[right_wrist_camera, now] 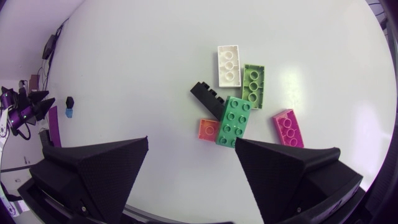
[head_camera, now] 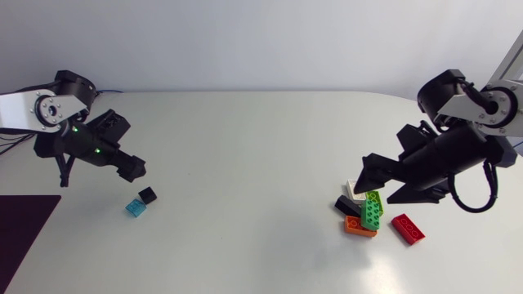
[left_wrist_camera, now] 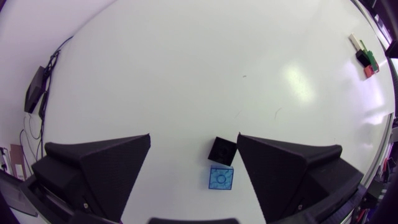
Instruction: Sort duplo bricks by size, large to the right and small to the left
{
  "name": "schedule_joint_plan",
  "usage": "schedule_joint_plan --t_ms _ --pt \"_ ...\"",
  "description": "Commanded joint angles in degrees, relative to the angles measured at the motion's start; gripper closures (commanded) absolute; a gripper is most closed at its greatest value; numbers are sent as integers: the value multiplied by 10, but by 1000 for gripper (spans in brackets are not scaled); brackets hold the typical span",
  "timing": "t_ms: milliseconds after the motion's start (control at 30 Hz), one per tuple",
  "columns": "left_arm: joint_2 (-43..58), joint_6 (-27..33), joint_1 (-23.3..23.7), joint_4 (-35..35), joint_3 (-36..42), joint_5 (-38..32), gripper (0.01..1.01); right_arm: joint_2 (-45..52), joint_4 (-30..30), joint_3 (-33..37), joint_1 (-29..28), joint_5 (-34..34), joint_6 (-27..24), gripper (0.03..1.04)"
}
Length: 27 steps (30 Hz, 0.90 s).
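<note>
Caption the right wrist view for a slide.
Open right claw with six bricks clustered just ahead on the table.

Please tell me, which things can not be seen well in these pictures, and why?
- Head view: the right tool covers part of the white brick, so its length is unclear.
- Right wrist view: the orange brick lies partly under the green brick; its size is hidden.
- Left wrist view: the far pile is too small to count bricks.
</note>
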Motion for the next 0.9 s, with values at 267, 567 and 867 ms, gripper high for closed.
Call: schedule_joint_plan --t_ms 267,567,867 --pt "-77 -26 23 -12 -17 -6 59 -64 -14 -19 -66 1 -21 59" --pt "-223 -64 34 -14 -54 -24 59 -174 -62 47 -59 68 -20 59" --pt "-363 -101 41 -13 -73 -68 59 -266 -57 50 -51 90 9 59"
